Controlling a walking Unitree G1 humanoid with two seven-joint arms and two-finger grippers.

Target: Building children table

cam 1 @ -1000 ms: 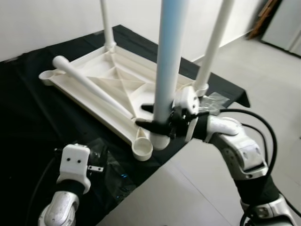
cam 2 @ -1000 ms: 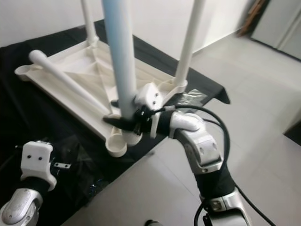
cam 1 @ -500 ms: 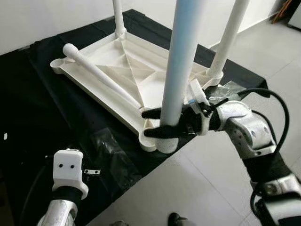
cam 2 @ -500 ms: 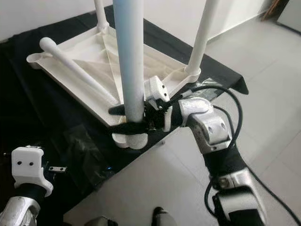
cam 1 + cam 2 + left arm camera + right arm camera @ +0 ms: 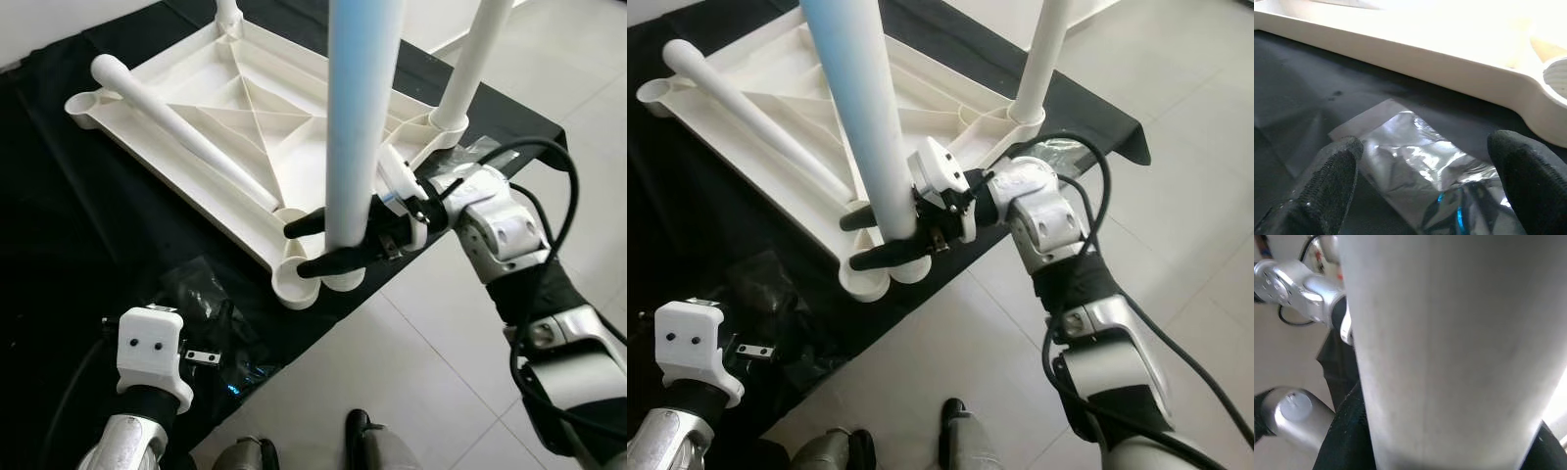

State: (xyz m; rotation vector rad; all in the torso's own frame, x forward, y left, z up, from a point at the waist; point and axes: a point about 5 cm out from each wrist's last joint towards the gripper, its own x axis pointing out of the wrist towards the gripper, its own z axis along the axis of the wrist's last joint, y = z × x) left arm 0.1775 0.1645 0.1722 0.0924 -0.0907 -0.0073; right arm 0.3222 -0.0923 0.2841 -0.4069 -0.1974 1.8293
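Seating the third leg point(image 5: 355, 117) in the tabletop's point(image 5: 235, 108) 6 o'clock corner socket, right gripper point(image 5: 315, 245) clasping it; two legs stand, fourth leg point(image 5: 181, 132) lies loose, left gripper point(image 5: 1425, 181) spread, idle.

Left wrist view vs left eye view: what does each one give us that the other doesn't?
Left wrist alone: close detail of the crinkled plastic bag lying between the open left gripper jaws.

Left eye alone: the right gripper clamped on the upright table leg, a loose leg lying in the upturned tabletop, and two more fitted legs.

Both: the tabletop's edge with an empty corner socket on the black cloth.
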